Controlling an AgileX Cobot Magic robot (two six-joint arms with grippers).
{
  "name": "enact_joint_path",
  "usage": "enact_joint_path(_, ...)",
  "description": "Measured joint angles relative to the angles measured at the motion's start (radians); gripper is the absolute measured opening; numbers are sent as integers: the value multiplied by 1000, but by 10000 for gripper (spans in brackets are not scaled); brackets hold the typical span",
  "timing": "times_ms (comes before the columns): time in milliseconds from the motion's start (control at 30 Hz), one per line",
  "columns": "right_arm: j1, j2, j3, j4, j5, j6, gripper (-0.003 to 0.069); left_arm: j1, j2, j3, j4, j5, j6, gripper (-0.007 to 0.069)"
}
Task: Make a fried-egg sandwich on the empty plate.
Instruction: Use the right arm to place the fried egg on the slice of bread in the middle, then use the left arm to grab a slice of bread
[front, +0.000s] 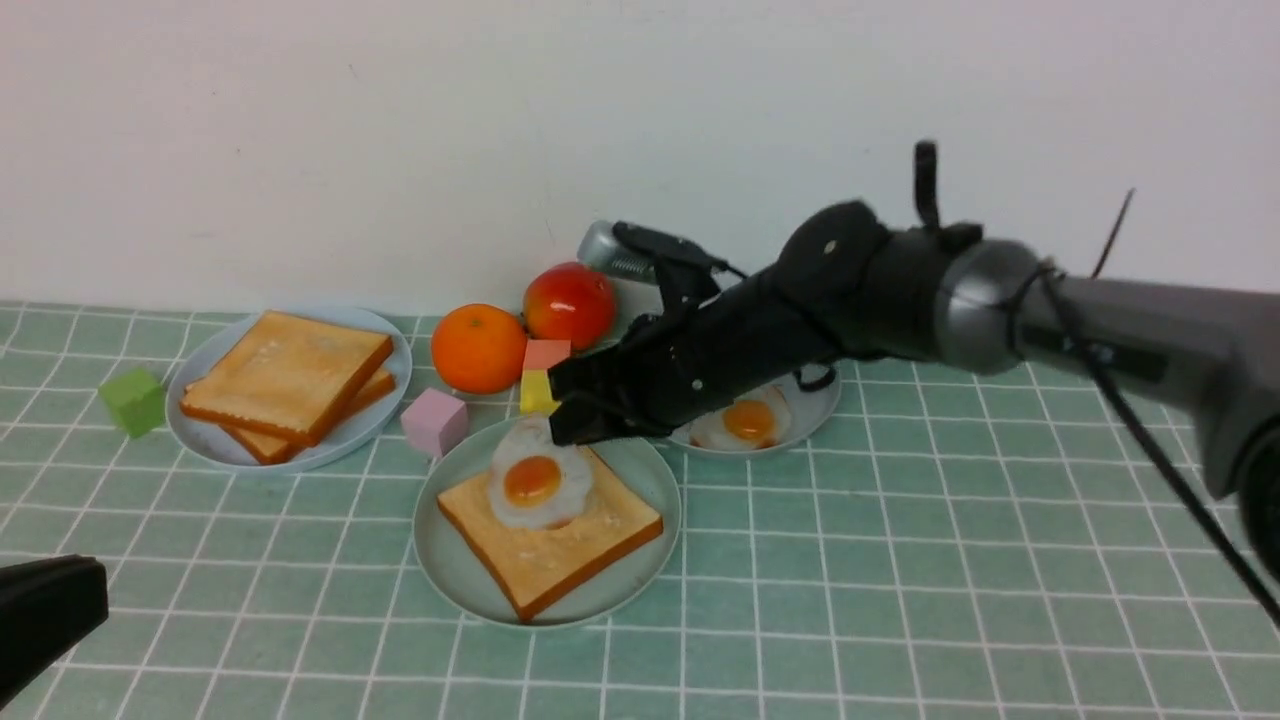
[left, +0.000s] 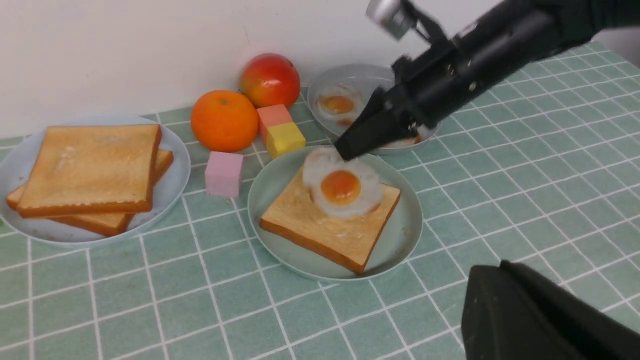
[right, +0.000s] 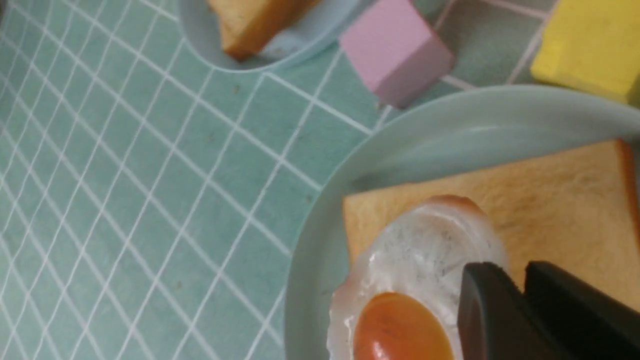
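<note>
The empty plate (front: 450, 580), pale mint green, now carries one toast slice (front: 570, 540) with a fried egg (front: 535, 480) on top, so no full sandwich shows. My right gripper (front: 565, 405) reaches down from the right and is shut on the egg's far edge. In the right wrist view its dark fingertips (right: 480, 300) nearly meet over the egg (right: 415, 250) and the toast (right: 550, 200). My left gripper (front: 100, 590) hovers at the near left, shut and holding nothing, well away from the plate (left: 400, 245).
A pale blue plate (front: 195, 425) at the left holds two stacked toast slices (front: 290, 375). Behind the right arm a grey-blue plate (front: 812, 408) holds two more eggs. An orange (front: 478, 347), an apple (front: 568, 303) and pink (front: 435, 420), yellow (front: 538, 392), salmon (front: 547, 352) and green (front: 132, 400) blocks stand nearby.
</note>
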Motion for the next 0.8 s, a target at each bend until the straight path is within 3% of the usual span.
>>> enact_joint_path(133,-1,37,0,19,-18,0,161,0,0,0,6,12,0,-13)
enact_joint_path(367,-16,26,2,18,-2,0,452,0,1,0,10,16,-3,-13)
enact_joint_path(467,-40,-17,5,-10,61,4,488,0,5,0,10,22,-13,-10)
enact_joint_path(567,-95,-155,8,-121,221,56,429,0,68,0,8,40,-68,-10)
enact_joint_path(800,-129,-522,28,-493,525,182,65,0,435,-27,8,58,-123,-13)
